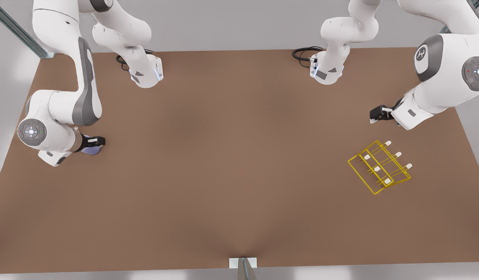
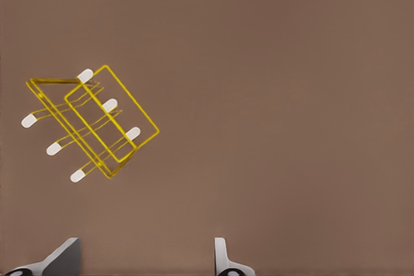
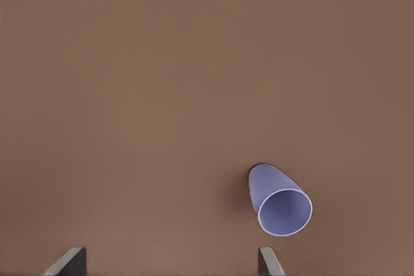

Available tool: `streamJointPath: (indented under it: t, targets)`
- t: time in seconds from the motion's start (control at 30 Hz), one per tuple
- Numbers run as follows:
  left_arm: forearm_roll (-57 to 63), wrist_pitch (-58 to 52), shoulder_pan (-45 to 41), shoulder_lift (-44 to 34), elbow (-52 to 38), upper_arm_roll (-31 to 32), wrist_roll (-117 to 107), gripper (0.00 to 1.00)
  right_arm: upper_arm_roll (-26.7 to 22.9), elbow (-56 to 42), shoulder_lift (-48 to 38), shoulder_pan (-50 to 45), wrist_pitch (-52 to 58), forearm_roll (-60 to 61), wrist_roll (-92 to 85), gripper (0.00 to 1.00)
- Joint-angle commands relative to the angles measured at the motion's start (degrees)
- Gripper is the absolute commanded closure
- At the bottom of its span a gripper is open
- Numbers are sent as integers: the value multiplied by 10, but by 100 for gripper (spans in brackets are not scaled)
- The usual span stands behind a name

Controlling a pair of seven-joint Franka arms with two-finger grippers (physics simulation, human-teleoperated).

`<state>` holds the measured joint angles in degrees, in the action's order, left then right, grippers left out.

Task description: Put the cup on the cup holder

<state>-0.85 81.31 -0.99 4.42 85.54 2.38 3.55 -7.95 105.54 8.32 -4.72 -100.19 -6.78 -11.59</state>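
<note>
two open grippers—right gripper [image 1: 94, 143] over smooth tapered cup [image 3: 279, 201], left gripper [image 1: 375, 115] near wire cup holder [image 1: 379, 167].

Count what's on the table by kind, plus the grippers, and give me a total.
Cup: 1
Cup holder: 1
Grippers: 2, the left gripper near the holder, the right gripper over the cup, both with jaws open
Total: 4

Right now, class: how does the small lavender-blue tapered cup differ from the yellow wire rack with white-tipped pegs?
The small lavender-blue tapered cup is solid-walled and plain; the yellow wire rack with white-tipped pegs is open thin wire, much wider. The cup sits under the right gripper at the front view's left; the rack lies below the left gripper at its right. Both rest on the brown table.
</note>
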Motion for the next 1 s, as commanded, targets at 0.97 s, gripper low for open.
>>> streamJointPath:
  t: [0.97]
  targets:
    - [8,-41,-1,-1,1,0,6,0,-105,271,-18,45,-331,18,-259,0]
